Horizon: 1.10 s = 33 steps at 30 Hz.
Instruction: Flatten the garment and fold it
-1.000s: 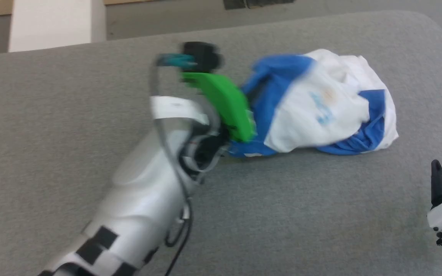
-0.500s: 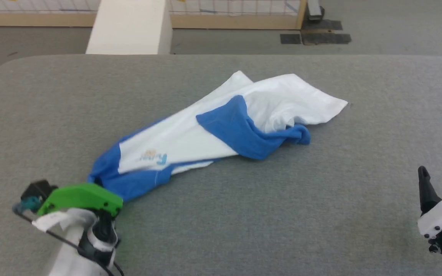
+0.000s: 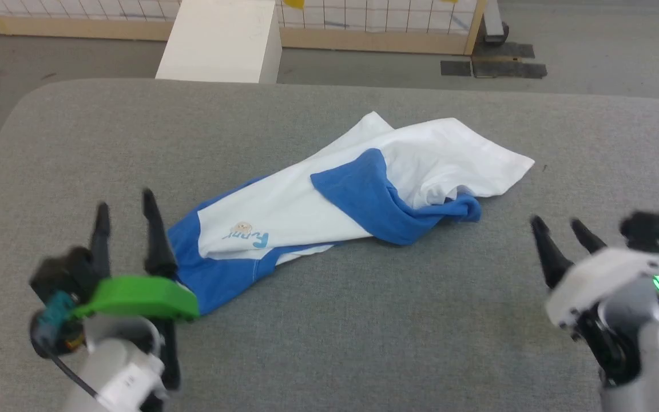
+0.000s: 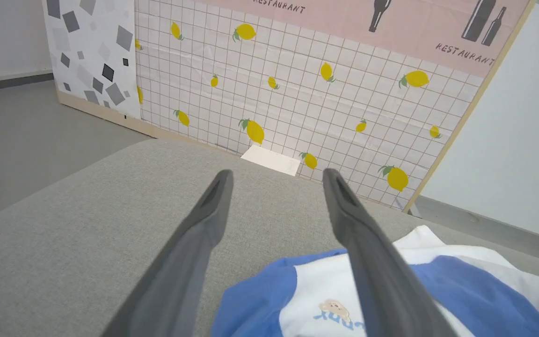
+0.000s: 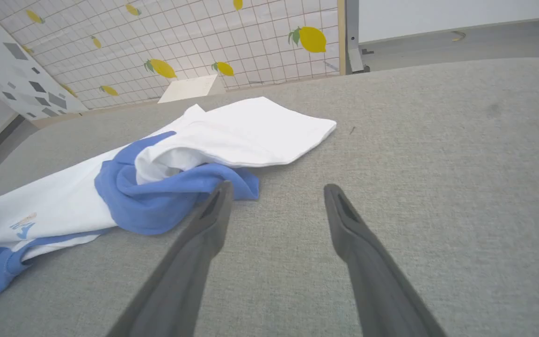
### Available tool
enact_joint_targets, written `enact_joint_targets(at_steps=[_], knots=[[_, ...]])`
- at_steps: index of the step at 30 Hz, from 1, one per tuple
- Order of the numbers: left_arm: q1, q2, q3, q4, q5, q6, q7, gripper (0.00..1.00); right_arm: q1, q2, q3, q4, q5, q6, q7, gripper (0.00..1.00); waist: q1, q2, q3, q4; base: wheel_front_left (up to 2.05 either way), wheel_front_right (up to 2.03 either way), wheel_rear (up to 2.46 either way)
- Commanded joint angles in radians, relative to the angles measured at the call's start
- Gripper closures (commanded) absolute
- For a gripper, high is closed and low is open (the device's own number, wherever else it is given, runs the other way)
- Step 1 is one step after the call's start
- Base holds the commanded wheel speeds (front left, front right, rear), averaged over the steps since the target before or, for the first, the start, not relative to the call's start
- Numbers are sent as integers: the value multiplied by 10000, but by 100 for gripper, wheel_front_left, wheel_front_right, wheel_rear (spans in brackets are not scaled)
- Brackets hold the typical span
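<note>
Both sets of fingers gape wide and empty: left gripper [image 3: 124, 201] beside the rumpled white-and-blue cloth T-shirt [image 3: 306, 200], right gripper [image 3: 555, 222] apart from it, above the grey fabric surface [image 3: 364, 343].

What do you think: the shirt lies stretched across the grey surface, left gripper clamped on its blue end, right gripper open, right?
No: the left gripper is open, not clamped. The left wrist view shows its fingers spread, gripping nothing. The shirt does lie stretched across the grey surface, and the right gripper is open.
</note>
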State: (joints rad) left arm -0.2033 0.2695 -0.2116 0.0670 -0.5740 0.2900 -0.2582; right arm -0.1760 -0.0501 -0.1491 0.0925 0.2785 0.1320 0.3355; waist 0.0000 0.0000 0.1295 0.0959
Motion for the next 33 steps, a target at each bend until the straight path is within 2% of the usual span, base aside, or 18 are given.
enact_joint_targets(at_steps=[1, 4, 8, 14, 19, 20, 22, 25, 27, 30, 33], knots=[[424, -329, 109, -219, 437, -106, -32, 0, -546, -1, 327, 47, -180, -13, 125, 0, 0, 0, 164, 19, 0, 0, 0], [729, -937, 369, -449, 935, -381, -33, 0, -1491, -99, 1238, 487, -599, -13, 587, 0, 0, 0, 466, 182, 0, 0, 0], [687, -1434, 567, -406, 1426, -771, -34, 0, -2659, -307, 2285, 1415, -894, -13, 1302, 0, 0, 0, 920, 476, 0, 0, 0], [325, -1880, 803, -300, 1874, -1205, -35, 0, -3925, -598, 3164, 2739, -1286, -13, 1714, 0, 0, 0, 1540, 878, 0, 0, 0], [144, -2078, 881, -154, 2037, -1428, -35, 0, -4393, -752, 3631, 3673, -1368, -13, 1892, 0, 0, 0, 1786, 1019, 0, 0, 0], [111, -2102, 896, -110, 2054, -1474, -35, 0, -4447, -758, 3677, 3805, -1281, -13, 1931, 60, 0, 0, 1805, 1018, 0, 0, 0], [53, -2135, 938, -56, 2084, -1547, -35, 0, -4534, -808, 3835, 3883, -1093, -13, 1868, 100, 0, 0, 1816, 981, 0, 0, 0], [-41, -2164, 995, 85, 2074, -1665, -35, 0, -4512, -1042, 3950, 3743, -600, -13, 1619, 100, 0, 0, 1699, 894, 0, 0, 0], [-66, -2175, 1008, 190, 2066, -1732, -35, 0, -4302, -1428, 4018, 3406, -215, -13, 1468, 100, 0, 0, 1541, 839, 0, 0, 0], [-54, -2184, 1070, 289, 2053, -1819, -35, 0, -3583, -2346, 3947, 2499, 496, -13, 1513, 100, 0, 0, 1245, 722, 0, 0, 0], [40, -2188, 1173, 367, 2063, -1843, -35, 0, -2511, -3500, 3509, 1416, 1074, -13, 2069, 100, 0, 0, 989, 556, 0, 0, 0]])
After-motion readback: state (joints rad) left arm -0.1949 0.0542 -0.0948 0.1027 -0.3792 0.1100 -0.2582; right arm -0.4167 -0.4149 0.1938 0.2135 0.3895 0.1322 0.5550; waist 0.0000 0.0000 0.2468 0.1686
